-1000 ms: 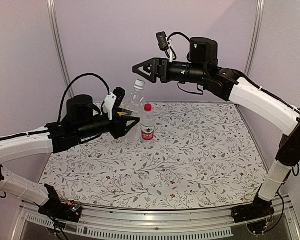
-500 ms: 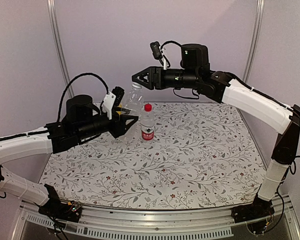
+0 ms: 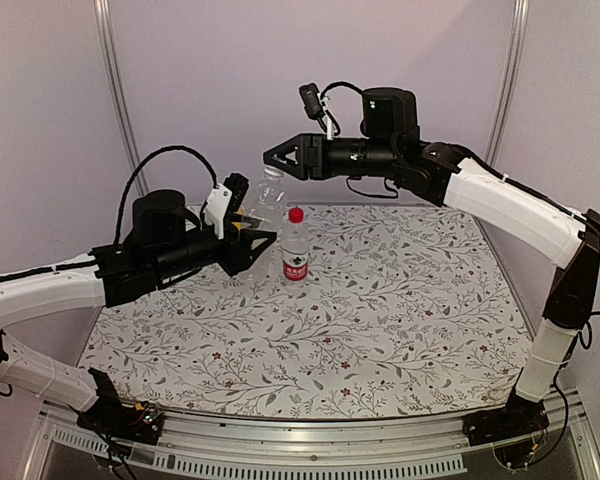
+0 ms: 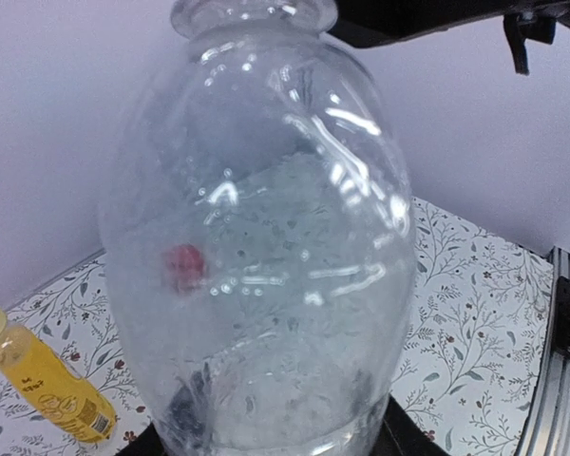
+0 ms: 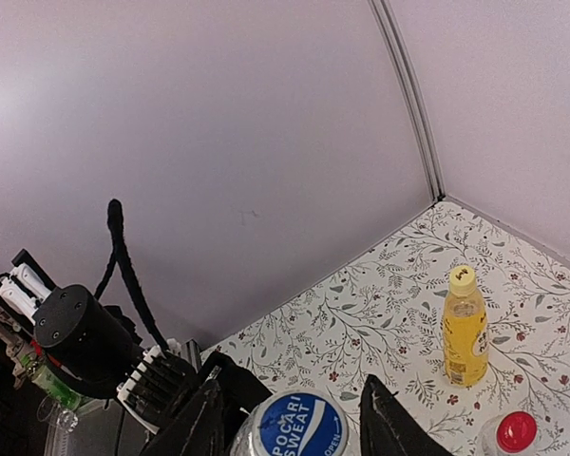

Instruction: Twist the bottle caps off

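Note:
My left gripper (image 3: 256,236) is shut on the lower body of the clear unlabelled bottle (image 3: 269,200) and holds it upright; the bottle fills the left wrist view (image 4: 266,237). My right gripper (image 3: 277,160) is open and straddles its blue-white cap (image 5: 299,426), with a finger on each side and small gaps. The red-labelled bottle (image 3: 295,255) with the red cap (image 3: 296,214) stands on the table beside it. The yellow bottle (image 5: 464,332) with the yellow cap (image 5: 463,278) stands farther back; it also shows in the left wrist view (image 4: 52,385).
The floral tablecloth (image 3: 380,310) covers the table. Purple walls with metal posts (image 3: 115,90) close in the back and sides. A black cable (image 3: 155,165) loops above the left arm.
My right gripper moved left and slightly down onto the clear bottle's cap a second ago, then stayed still. The left arm and the bottles have not moved.

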Available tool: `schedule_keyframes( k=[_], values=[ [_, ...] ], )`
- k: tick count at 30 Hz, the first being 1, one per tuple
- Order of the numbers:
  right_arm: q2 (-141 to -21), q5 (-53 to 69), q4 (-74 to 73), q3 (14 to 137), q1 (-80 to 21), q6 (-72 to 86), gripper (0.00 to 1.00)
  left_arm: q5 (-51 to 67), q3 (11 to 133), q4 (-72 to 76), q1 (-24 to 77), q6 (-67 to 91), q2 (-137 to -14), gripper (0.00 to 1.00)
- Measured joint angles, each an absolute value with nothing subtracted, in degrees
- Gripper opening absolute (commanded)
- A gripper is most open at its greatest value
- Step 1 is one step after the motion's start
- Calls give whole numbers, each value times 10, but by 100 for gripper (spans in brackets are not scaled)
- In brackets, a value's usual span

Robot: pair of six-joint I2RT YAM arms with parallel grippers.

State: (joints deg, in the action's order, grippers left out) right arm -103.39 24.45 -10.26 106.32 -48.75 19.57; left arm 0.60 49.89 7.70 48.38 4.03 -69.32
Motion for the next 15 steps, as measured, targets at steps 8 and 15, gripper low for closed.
schedule_keyframes(
  k=[8,15],
  values=[
    [-1034,248,-103,1063,-488,197,41,6,499,77,484,40,-693,48],
    [-1036,254,-103,1063,-488,197,36,6,499,77,484,38,-693,48]
  ],
)
